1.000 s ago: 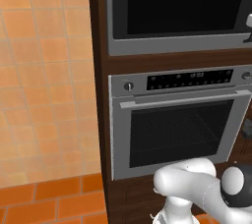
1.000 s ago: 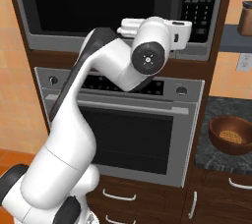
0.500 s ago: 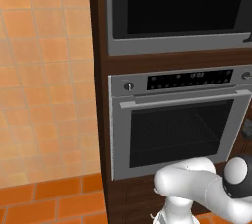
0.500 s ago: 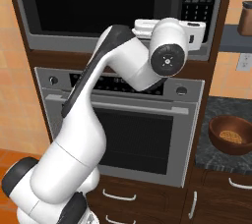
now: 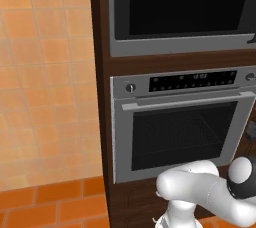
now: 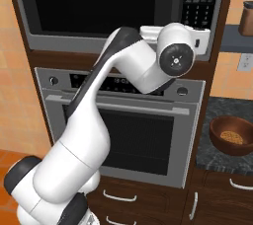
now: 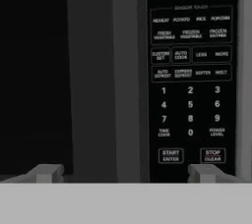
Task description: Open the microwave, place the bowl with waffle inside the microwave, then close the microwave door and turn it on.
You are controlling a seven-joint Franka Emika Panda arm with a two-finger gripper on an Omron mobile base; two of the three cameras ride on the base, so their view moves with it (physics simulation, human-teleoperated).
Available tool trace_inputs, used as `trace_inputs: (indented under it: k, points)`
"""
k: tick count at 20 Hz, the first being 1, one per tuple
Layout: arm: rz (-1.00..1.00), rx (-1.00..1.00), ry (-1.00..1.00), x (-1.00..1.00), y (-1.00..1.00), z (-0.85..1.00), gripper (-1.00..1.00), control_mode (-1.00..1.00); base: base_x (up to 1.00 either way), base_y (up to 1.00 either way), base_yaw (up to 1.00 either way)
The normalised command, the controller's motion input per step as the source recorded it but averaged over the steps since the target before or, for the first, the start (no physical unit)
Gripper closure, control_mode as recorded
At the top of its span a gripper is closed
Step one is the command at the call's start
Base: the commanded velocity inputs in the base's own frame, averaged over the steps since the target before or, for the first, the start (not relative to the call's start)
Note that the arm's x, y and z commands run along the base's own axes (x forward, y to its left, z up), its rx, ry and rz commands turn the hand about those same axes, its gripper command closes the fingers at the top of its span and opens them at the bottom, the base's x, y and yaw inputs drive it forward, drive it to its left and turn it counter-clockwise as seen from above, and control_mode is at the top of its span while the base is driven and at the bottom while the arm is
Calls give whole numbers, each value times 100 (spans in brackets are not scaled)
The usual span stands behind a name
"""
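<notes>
Before microwave (image 7: 123, 70) keypad: hand (image 7: 125, 173) wide open, empty; microwave door (image 7: 59, 75) shut.

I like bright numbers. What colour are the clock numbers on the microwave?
Blue, on the microwave panel; hand view shows it best.

My gripper (image 7: 125, 173) stands with its jaws wide apart, close before the microwave (image 6: 118, 12). The closed microwave door (image 7: 59, 75) and the keypad panel (image 7: 193, 78) block the way forward. Open air is only on my side of this front. Below, the oven (image 6: 123, 120) face has a handle and knobs that stick out. At the right, the bowl with waffle (image 6: 232, 135) sits on the dark counter (image 6: 217, 157), with free room above it.
</notes>
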Motion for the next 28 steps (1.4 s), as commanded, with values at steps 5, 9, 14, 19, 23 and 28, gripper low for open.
trace_inputs:
  k: [5,9,14,19,23,28]
  points:
    - [0,0,13,31,0,-11,-100,-100,0,0,0]
    - [0,0,1,43,0,0,-100,-100,0,0,0]
    - [0,0,0,36,-2,0,-100,-100,0,0,0]
    - [0,0,0,7,-1,0,-100,-100,0,0,0]
    - [0,0,0,0,0,0,-100,-100,0,0,0]
    - [0,0,0,0,0,0,100,-100,0,0,0]
